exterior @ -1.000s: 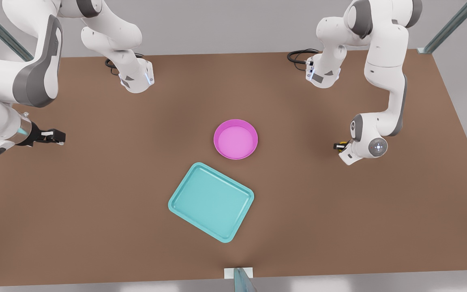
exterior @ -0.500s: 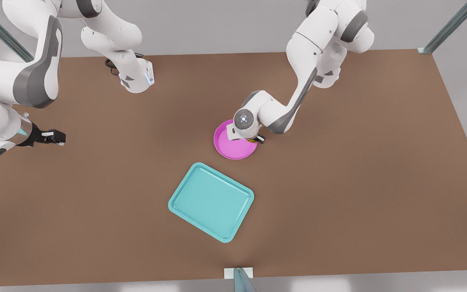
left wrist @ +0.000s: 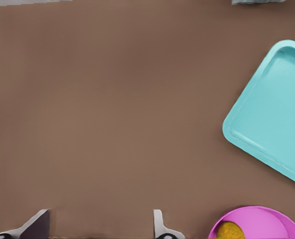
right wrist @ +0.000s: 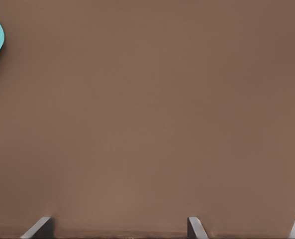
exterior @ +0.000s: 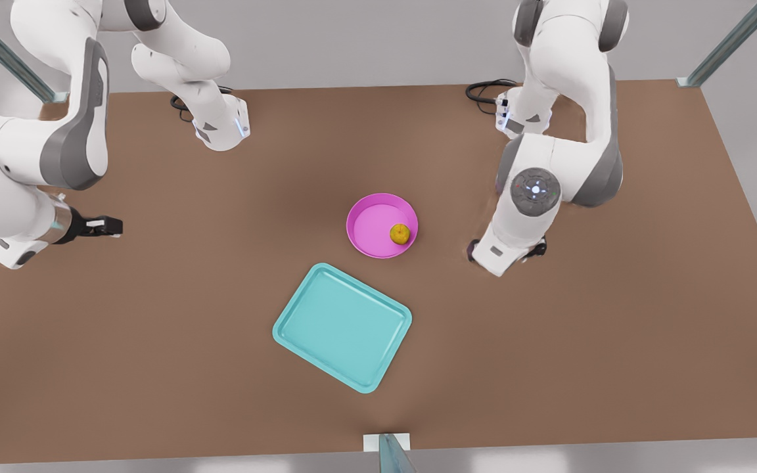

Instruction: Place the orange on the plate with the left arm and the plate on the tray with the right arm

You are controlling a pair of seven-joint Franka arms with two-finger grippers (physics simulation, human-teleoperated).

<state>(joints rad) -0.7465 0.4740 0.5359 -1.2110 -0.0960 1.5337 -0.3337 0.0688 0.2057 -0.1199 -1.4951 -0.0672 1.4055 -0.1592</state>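
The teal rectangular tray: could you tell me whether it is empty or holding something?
Empty. The teal rectangular tray shows only its bare floor; the round pink plate sits apart on the table.

Brown table point(exterior: 155, 341): plate point(exterior: 368, 226), tray point(exterior: 342, 326).

orange point(exterior: 400, 233) sits in plate point(exterior: 382, 225), near its rim on the front view's right. tray point(exterior: 342, 326) lies on table point(exterior: 615, 341) just in front of plate, apart from it. left gripper point(exterior: 536, 249) well right of plate in front view, over bare table. right gripper point(exterior: 106, 226) far off at the front view's left edge.
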